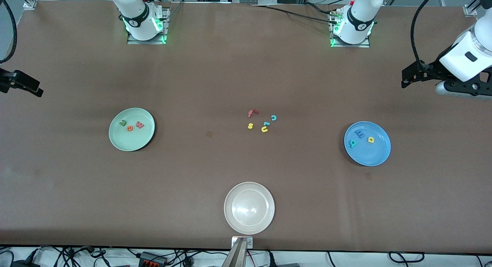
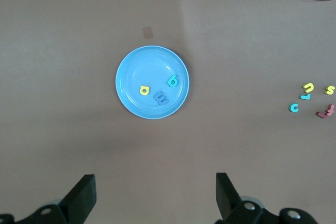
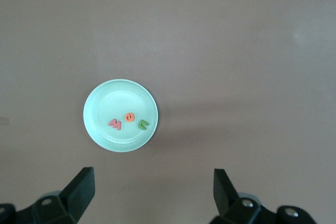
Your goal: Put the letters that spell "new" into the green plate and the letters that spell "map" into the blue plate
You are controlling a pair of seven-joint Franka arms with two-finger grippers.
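Letters n (image 1: 123, 123), e (image 1: 130, 128), w (image 1: 140, 125) spell "new" in the green plate (image 1: 132, 142), middle-left of frame; m (image 1: 360, 133), a (image 1: 352, 143), p (image 1: 371, 140) lie in the blue plate (image 1: 368, 155), middle-right. We see left gripper (image 2: 155, 195) and right gripper (image 3: 152, 192) spread, holding nothing.

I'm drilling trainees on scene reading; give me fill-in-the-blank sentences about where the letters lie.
1. The red w lies in the ____ plate.
2. The teal p lies in the ____ plate.
3. The whitish plate holds ____ letters.
4. The yellow s lies on the ____.

Missing words: green; blue; no; table
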